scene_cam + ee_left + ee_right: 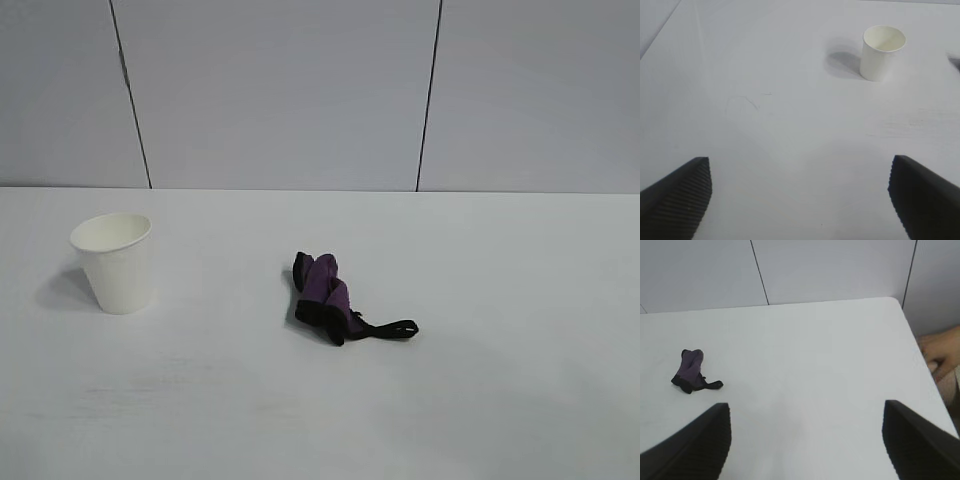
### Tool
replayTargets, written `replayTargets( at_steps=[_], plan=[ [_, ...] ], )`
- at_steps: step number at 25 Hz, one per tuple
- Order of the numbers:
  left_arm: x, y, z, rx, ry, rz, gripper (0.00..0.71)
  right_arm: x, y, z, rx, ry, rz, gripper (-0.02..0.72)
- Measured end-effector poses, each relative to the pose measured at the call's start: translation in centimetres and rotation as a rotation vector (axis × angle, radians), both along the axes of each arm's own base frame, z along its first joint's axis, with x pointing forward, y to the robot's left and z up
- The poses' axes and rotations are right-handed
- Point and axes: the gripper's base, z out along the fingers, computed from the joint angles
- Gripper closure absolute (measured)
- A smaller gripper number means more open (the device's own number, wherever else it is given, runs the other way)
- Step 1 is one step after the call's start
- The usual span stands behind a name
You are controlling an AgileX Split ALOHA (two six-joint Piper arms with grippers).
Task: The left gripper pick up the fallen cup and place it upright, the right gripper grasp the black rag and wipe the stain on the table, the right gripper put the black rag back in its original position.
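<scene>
Standing upright on the tabletop (480,400), the cup (113,262) has its open mouth up. It is paper, so it is light and thin. I think it can tip or squash if it gets pinched hard. The best place to hold it looks like the middle of its side, with a soft squeeze.

The rag (325,293) lies to the right of the cup, well apart from it, as the outside camera sees it. It is a soft black and purple bundle with a thin strap loop on the side away from the cup. It is floppy, so it will bend and bunch up when held. The fat middle of the bundle looks better to grab than the thin strap.

No stain shows on the tabletop near the cup or the rag.

The left gripper (800,197) hangs over bare tabletop, well back from the cup. Its jaws stand very wide open. They hold nothing and touch nothing.

The right gripper (807,437) is over bare tabletop too, well apart from the rag. Its jaws are wide open and empty.

Beyond the tabletop's edge, on the far side from the rag, a person's hand (942,357) shows.
</scene>
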Motion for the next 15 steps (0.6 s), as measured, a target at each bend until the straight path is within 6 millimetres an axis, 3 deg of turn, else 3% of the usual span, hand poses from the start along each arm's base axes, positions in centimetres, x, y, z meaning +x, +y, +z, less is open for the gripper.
replayTargets(
  at_steps=[6, 15],
  plan=[
    [0.0, 0.0, 0.0, 0.0, 0.0, 0.0, 0.02, 1.7, 0.5, -2.9, -0.012, 0.084, 0.003, 0.135],
    [0.0, 0.0, 0.0, 0.0, 0.0, 0.0, 0.02, 1.8, 0.5, -3.4, -0.019, 0.108, -0.002, 0.135]
  ],
)
